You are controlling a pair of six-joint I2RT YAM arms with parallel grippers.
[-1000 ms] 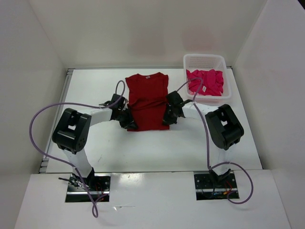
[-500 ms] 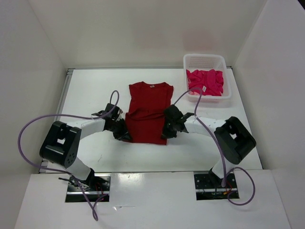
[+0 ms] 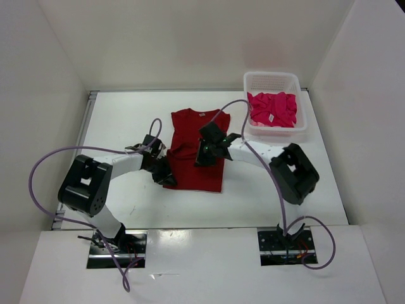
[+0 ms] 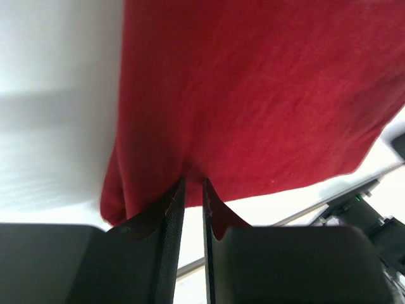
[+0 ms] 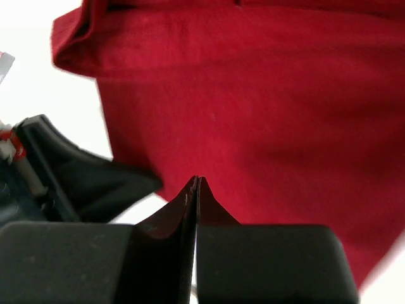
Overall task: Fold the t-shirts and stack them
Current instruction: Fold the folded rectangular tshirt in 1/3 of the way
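Dark red t-shirt (image 3: 196,166) is lying flat in the middle of the table (image 3: 123,123) in the top view, narrowed to a long strip with its collar at the far end. The left gripper (image 3: 168,179) is sitting at its near left corner, and the right gripper (image 3: 201,157) is resting over the middle of the cloth. A magenta t-shirt (image 3: 273,109) is waiting in the white basket (image 3: 272,75) at the far right.

From the left wrist, the jaws are standing a narrow slit apart and appear to be holding nothing.

From the right wrist, the jaws are pressed fully together with nothing visible between them, tips pointing down at the red cloth.

The lengthwise fold looks like the step in hand. The next move is probably calling for the near hem to travel far toward the collar, with the right gripper either pinning the crease line or taking the other near corner so the edge goes over squarely.
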